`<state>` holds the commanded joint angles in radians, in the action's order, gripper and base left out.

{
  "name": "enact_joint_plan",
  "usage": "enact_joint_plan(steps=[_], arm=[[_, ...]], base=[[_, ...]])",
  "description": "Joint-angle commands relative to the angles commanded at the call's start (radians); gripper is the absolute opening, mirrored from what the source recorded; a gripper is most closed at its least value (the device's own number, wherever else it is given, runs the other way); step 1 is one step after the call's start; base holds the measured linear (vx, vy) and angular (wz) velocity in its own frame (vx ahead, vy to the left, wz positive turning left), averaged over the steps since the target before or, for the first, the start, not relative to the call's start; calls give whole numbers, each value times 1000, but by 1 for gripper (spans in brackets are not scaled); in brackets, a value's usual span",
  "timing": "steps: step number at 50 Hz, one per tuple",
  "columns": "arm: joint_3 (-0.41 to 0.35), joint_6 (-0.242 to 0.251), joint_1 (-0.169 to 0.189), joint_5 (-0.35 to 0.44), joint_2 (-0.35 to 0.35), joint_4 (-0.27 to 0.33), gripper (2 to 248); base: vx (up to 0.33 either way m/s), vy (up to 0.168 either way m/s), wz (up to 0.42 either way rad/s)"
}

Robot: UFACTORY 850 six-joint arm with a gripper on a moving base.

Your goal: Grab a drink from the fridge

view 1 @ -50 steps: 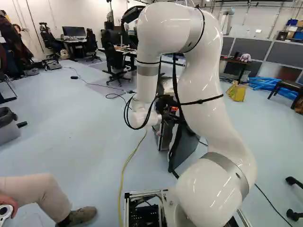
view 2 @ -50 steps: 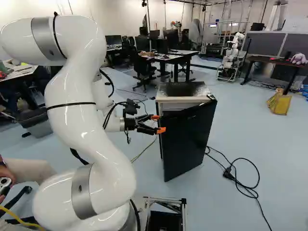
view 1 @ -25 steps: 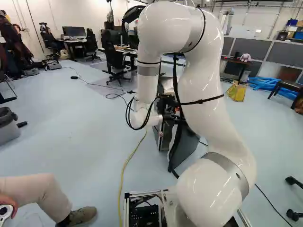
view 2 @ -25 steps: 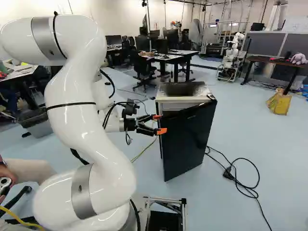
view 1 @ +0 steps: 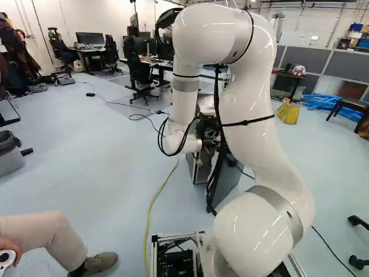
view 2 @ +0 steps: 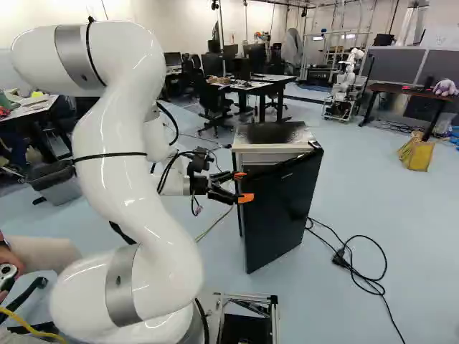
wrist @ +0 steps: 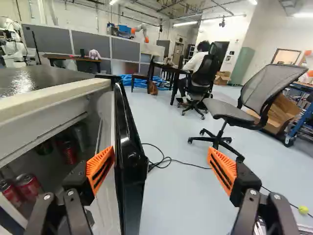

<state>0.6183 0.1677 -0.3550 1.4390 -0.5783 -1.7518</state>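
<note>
The hand point(view 2: 243, 186) is wide open, with one finger on each side of the door point(view 2: 283, 215). Red cans point(wrist: 29, 186) sit in the fridge point(view 2: 272, 149), behind the open door. A cord point(view 2: 341, 255) lies right of the door in the right base view.

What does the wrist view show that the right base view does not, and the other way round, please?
Only the wrist view shows the red cans inside the fridge, the near mesh chair and a small yellow-green ball.

Only the right base view shows the arm's lowest joint, a bin and a person's hand.

Both show the fridge, its open door, the gripper with fingers apart, the plush toy and the black cable.
</note>
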Motion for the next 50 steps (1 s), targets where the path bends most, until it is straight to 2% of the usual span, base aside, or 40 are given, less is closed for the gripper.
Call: enact_joint_plan(steps=[27,50], arm=[[8,0,94,0,-2,-60,247],[21,0,197,0,-5,-140,247]], base=[[0,0,0],[0,0,0]])
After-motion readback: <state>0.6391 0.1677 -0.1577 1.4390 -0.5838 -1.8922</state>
